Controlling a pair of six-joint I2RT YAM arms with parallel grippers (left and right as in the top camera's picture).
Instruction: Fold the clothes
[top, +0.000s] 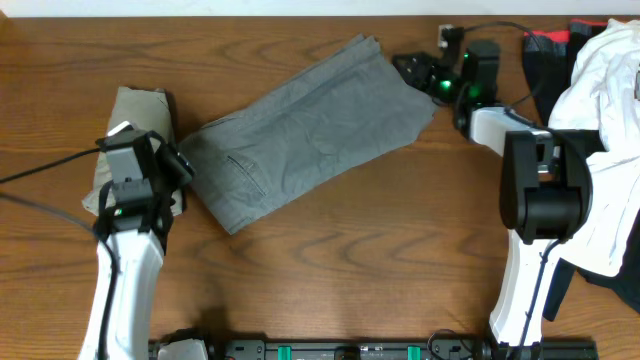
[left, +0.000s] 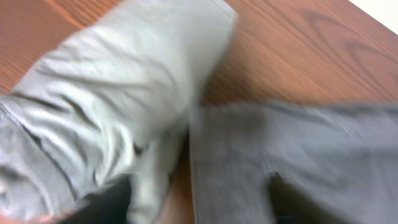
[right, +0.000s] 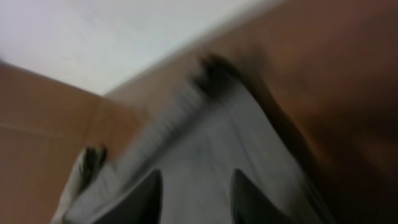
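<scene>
Step in hand, as I read it: next fold on medium grey cotton shorts, which lie flat and diagonal in the middle of brown wooden worktop, waistband end lower left, leg hems upper right; light khaki-beige cotton shorts sit as a folded bundle at far left, just beside the grey waistband and partly under your left arm. Left tool hovers at the grey waistband end; wrist view is blurred, but jaws look apart with nothing clamped. Right tool sits at the hem corner; its dark fingers stand apart with grey cloth lying flat in the gap, not pinched as far as I can tell.

To do it well: take each end at an outer corner and catch every layer, or the lower layer will likely drag and skew; lift only enough to clear the cloth; carry hems over to waistband in one arc, edges matched; lower before you let go. Khaki bundle is close enough to snag, so bite grey only on the left; keep your right arm off loose white garment pile at right edge.
</scene>
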